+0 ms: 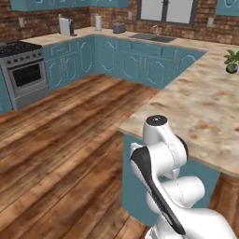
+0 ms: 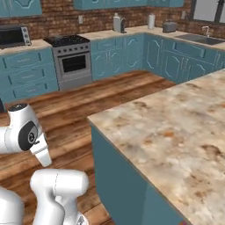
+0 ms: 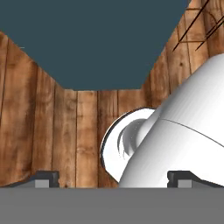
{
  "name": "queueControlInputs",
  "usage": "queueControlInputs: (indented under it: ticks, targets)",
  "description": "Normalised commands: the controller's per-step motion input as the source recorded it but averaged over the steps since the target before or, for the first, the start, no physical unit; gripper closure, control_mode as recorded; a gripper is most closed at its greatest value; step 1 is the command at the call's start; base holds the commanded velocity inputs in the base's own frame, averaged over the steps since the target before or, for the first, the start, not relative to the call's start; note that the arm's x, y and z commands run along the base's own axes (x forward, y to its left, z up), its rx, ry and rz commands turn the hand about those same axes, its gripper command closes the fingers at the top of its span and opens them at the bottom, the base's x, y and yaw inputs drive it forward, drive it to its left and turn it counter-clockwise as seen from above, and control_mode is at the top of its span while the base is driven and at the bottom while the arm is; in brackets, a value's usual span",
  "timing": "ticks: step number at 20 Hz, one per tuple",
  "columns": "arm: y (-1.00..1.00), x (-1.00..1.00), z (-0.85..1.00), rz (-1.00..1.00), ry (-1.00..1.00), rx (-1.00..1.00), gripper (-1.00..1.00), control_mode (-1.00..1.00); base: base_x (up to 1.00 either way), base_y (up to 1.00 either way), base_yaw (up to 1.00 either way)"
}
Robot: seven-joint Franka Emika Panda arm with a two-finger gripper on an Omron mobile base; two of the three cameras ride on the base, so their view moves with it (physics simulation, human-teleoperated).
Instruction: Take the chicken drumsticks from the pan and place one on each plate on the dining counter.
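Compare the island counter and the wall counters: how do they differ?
The island counter has a mottled beige-brown marble top; the wall counters have a paler, plainer top. The island's side is a flat teal panel, while the wall counters have panelled teal cabinet doors. The island joins the wall counters at its far end and reaches out toward the robot; the wall counters run along the brick wall, with a stove set between them. Both share the teal colour.

The dining counter (image 1: 205,107) corner is seen from behind the arm in both base views, close, angled down: from its left and from its right (image 2: 176,132). The stove (image 1: 23,70) is shared (image 2: 72,59). The hand view is aimed at wood floor (image 3: 57,131) beside the counter's teal side (image 3: 96,39).
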Motion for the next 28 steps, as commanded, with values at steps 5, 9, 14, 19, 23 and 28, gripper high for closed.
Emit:
queueControlInputs:
  ticks: [5,9,14,19,23,28]
  targets:
    - [0.00,0.00,0.00,0.00,0.00,0.00,-1.00,1.00,0.89,1.00,-0.26]
    - [0.00,0.00,0.00,0.00,0.00,0.00,-1.00,1.00,0.82,1.00,-0.27]
    - [0.00,0.00,0.00,0.00,0.00,0.00,-1.00,1.00,0.83,1.00,-0.28]
    - [0.00,0.00,0.00,0.00,0.00,0.00,-1.00,1.00,0.88,1.00,-0.23]
    - [0.00,0.00,0.00,0.00,0.00,0.00,-1.00,1.00,0.98,1.00,-0.23]
    - [0.00,0.00,0.00,0.00,0.00,0.00,-1.00,1.00,1.00,1.00,-0.12]
